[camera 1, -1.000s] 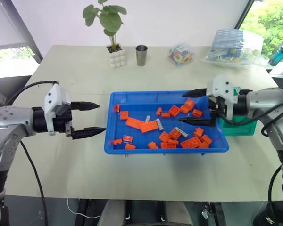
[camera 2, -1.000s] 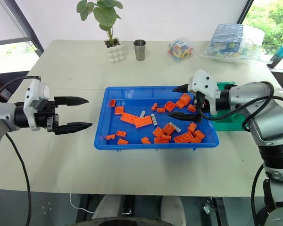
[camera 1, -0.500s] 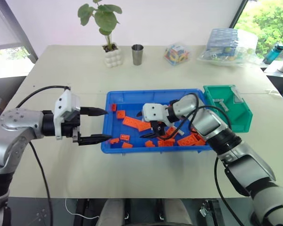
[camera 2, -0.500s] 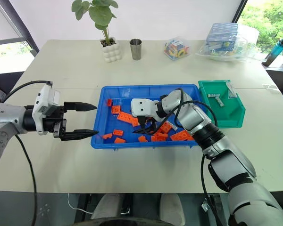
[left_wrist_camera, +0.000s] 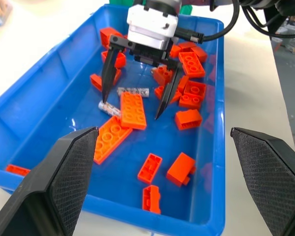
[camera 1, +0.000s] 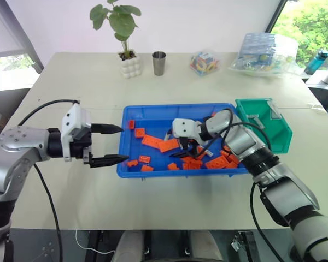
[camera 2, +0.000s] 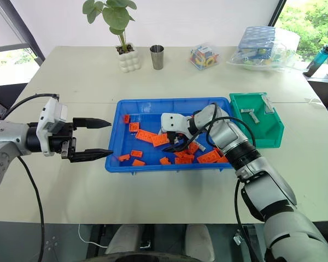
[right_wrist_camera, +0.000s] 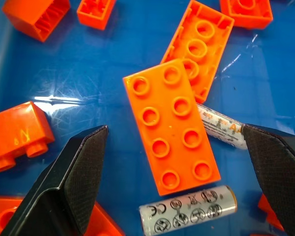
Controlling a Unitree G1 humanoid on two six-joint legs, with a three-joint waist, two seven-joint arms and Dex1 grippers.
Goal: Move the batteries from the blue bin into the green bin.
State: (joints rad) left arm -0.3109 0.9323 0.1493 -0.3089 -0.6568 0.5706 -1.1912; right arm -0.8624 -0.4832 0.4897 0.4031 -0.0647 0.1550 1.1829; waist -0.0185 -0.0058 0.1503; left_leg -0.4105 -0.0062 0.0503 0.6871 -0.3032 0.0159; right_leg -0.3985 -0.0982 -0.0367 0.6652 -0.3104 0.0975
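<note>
Reaching: right gripper [left_wrist_camera: 136, 101] open over batteries [right_wrist_camera: 188, 212] in blue bin [camera 1: 147, 113]; nothing held. Next: move orange brick [right_wrist_camera: 170, 125] off batteries. Left gripper [camera 1: 108, 144] open, idle.

Blue bin [right_wrist_camera: 113, 54] – glossy scuffed plastic; orange bricks [right_wrist_camera: 171, 125] – smooth plastic; batteries [right_wrist_camera: 188, 211] – shiny printed wrap.

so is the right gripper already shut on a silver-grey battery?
No: the right gripper hangs open over the shallow blue plastic bin, with a silver-grey cylindrical battery lying loose between its fingers.
</note>
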